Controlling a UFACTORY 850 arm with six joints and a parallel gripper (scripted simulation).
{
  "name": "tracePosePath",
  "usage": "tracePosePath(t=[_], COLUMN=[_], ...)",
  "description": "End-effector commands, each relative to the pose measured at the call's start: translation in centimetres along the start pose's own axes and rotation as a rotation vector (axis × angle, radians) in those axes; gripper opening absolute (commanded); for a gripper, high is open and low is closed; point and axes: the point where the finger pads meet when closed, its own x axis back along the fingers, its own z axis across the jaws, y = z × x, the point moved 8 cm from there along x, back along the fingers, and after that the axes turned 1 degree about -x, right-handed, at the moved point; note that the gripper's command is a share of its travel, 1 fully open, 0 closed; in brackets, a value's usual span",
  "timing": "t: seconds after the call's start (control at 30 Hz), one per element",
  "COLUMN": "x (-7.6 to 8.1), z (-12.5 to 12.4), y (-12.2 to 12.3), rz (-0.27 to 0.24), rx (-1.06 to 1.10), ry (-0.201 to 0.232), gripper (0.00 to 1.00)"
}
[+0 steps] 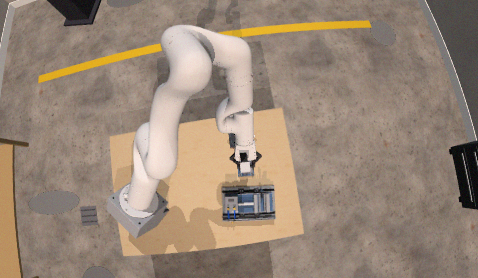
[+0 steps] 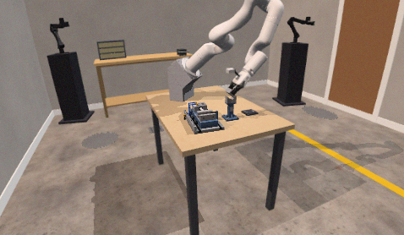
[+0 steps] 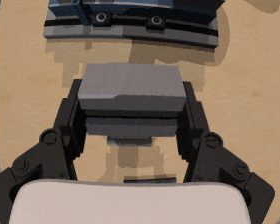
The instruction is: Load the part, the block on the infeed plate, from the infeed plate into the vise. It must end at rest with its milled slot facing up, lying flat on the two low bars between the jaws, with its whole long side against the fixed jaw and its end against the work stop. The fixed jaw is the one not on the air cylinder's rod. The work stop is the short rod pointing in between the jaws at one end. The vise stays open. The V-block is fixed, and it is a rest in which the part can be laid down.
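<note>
Block (image 2: 231, 98) (image 3: 132, 82) off its plate (image 1: 232, 141) (image 2: 249, 112) (image 3: 150, 180) — my gripper (image 1: 245, 166) (image 2: 232, 94) (image 3: 131, 95) clamps it at the stand (image 1: 246, 175) (image 2: 231, 111), inside the counter's (image 1: 192, 150) (image 2: 247, 138) (image 3: 21, 100) edges — loading outstanding

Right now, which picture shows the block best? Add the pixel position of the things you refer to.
The wrist view: the block (image 1: 245, 167) (image 2: 231, 97) (image 3: 132, 82) looks big there, with a gripper (image 1: 246, 169) (image 2: 232, 92) (image 3: 131, 95) finger at each end. The top view shows only a small pale patch. In the exterior view it's tiny, at the gripper's tip above the blue stand (image 2: 230, 112).

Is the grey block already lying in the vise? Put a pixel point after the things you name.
No, the grey block (image 3: 132, 82) is between the pincer's black fingers, apart from the vise (image 3: 131, 31).
</note>
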Motion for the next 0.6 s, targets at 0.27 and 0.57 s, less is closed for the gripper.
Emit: tracePosePath(t=[0.27,0.57], x=[0.01,-0.02], z=[-0.01,-0.02], y=[-0.29,-0.87], rz=[-0.031,-0.094], rx=[0.0,0.0], ry=[0.0,0.001], gripper=[0.0,0.0])
